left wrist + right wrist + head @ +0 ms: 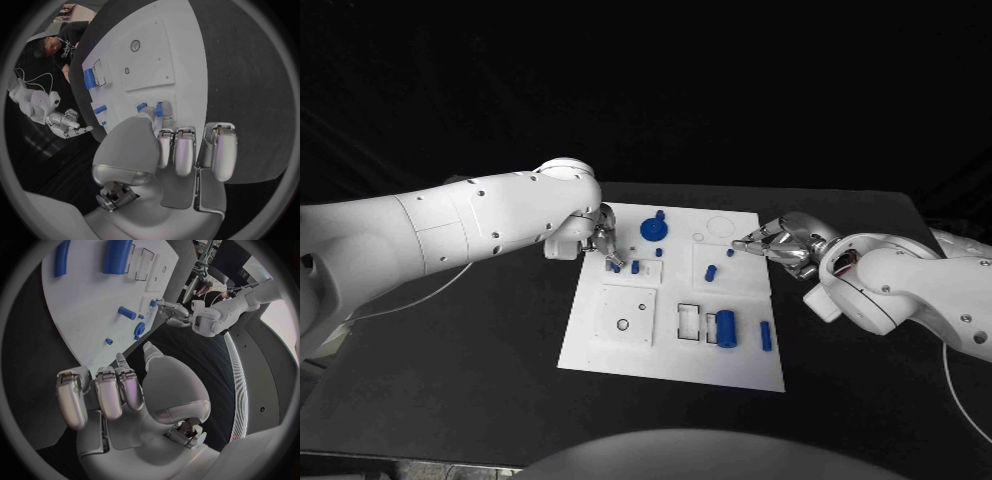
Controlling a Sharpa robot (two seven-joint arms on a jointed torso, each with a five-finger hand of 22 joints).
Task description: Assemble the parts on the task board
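Note:
The white task board (625,345) lies in the middle of the black table. My left hand (599,238) reaches over its upper left part, where two small blue pegs (613,266) (635,267) stand. In the left wrist view my thumb and a finger (167,111) pinch one blue peg (159,109), with the other peg (142,106) just beside the thumb. My right hand (777,243) hovers at the board's upper right edge with nothing in it; its fingertips (119,359) are a little short of a tiny blue piece (727,252) (109,341).
Also on the board: a round blue part (653,230), a short blue peg (711,272), a thick blue cylinder (726,328) beside rectangular slots, and a slim blue bar (766,336). A square plate with holes (627,315) occupies the lower left.

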